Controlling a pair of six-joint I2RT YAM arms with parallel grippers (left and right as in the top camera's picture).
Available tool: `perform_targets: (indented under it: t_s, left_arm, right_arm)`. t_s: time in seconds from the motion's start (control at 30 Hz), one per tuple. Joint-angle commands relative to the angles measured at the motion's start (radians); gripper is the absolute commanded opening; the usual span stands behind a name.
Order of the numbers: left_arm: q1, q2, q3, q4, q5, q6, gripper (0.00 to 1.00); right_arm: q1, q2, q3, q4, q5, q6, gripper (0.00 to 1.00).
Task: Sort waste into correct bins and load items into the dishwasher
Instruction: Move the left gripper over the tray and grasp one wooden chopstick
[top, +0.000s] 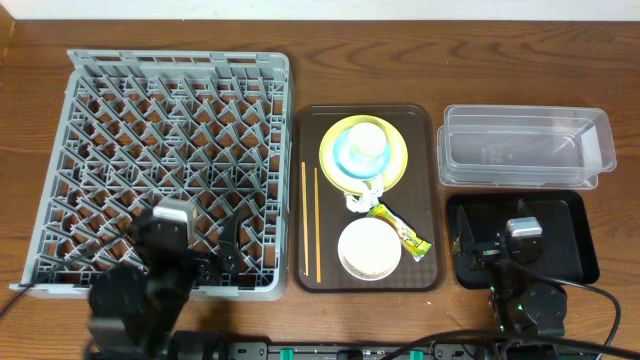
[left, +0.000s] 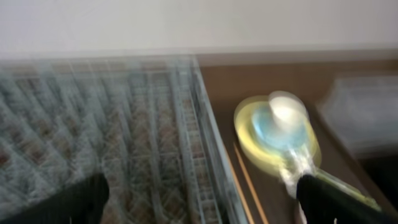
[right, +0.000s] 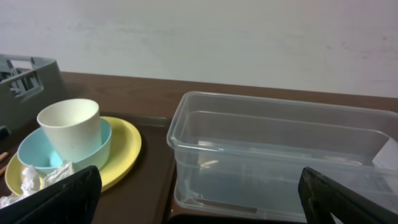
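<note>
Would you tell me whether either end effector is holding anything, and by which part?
Nothing is held: the left end effector and right end effector both stand open.

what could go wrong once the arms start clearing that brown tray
1. The white cup sits inside the light blue bowl, which sits on the yellow-green plate. Lifting a lower piece first could tip the stack.
2. The crumpled tissue seems to touch the snack wrapper. Grabbing one might drag the other into the wrong bin.
3. The chopsticks lie flat on the brown tray, so they may slip or roll when pinched.
</note>
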Motion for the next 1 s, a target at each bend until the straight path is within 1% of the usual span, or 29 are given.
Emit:
perform_targets:
  t_s: [0.0,0.07,0.13,0.17,0.33,0.4,0.47,0.5,0.53,0.57,0.63,0.7,0.8,0.9,0.97]
  left_arm:
    - [0.002,0.222,0.251,-0.172,0.079,0.003,0.98]
    - [0.002,0.325,0.373,-0.259,0.106,-0.010,0.98]
    - [0.002,0.401,0.462,-0.335,0.188,-0.066,0.98]
    - [0.002,0.428,0.489,-0.360,0.222,-0.072,0.98]
    - [0.002,0.503,0.504,-0.374,0.328,-0.092,0.98]
    - [0.002,0.525,0.494,-0.401,0.356,-0.125,0.97]
    - [0.002,0.548,0.485,-0.431,0.355,-0.151,0.69]
    - [0.002,0.559,0.479,-0.445,0.354,-0.166,0.59]
    - [0.002,0.570,0.471,-0.456,0.354,-0.175,0.52]
    - [0.002,0.579,0.462,-0.463,0.348,-0.180,0.50]
    - [0.002,0.590,0.437,-0.471,0.321,-0.191,0.50]
    - [0.002,0.594,0.403,-0.472,0.279,-0.233,0.50]
    - [-0.009,0.595,0.352,-0.468,0.197,-0.280,0.46]
    - [-0.062,0.595,0.307,-0.454,0.089,-0.350,0.39]
    - [-0.115,0.595,0.289,-0.430,0.050,-0.380,0.39]
  right_arm:
    - [0.009,-0.001,-0.001,-0.005,-0.007,-0.003,0.99]
    - [0.009,-0.001,-0.001,-0.005,-0.007,-0.003,0.99]
    - [0.009,-0.001,-0.001,-0.005,-0.007,-0.003,0.99]
    - [0.009,-0.001,-0.001,-0.005,-0.007,-0.003,0.99]
    - [0.009,-0.001,-0.001,-0.005,-0.007,-0.003,0.99]
    - [0.009,-0.001,-0.001,-0.005,-0.007,-0.003,0.99]
    - [0.009,-0.001,-0.001,-0.005,-0.007,-0.003,0.99]
    - [0.009,-0.001,-0.001,-0.005,-0.007,-0.003,0.99]
    - [0.009,-0.001,-0.001,-0.005,-0.007,-0.003,0.99]
    - [0.009,-0.001,-0.001,-0.005,-0.007,-0.003,0.99]
    - [0.009,-0.001,-0.001,-0.005,-0.007,-0.003,0.99]
    - [0.009,-0.001,-0.001,-0.005,-0.007,-0.003,0.99]
    - [0.009,-0.001,-0.001,-0.005,-0.007,-0.003,0.99]
    - [0.009,-0.001,-0.001,-0.005,-0.007,-0.003,0.99]
    - [0.009,-0.001,-0.001,-0.005,-0.007,-0.003,0.99]
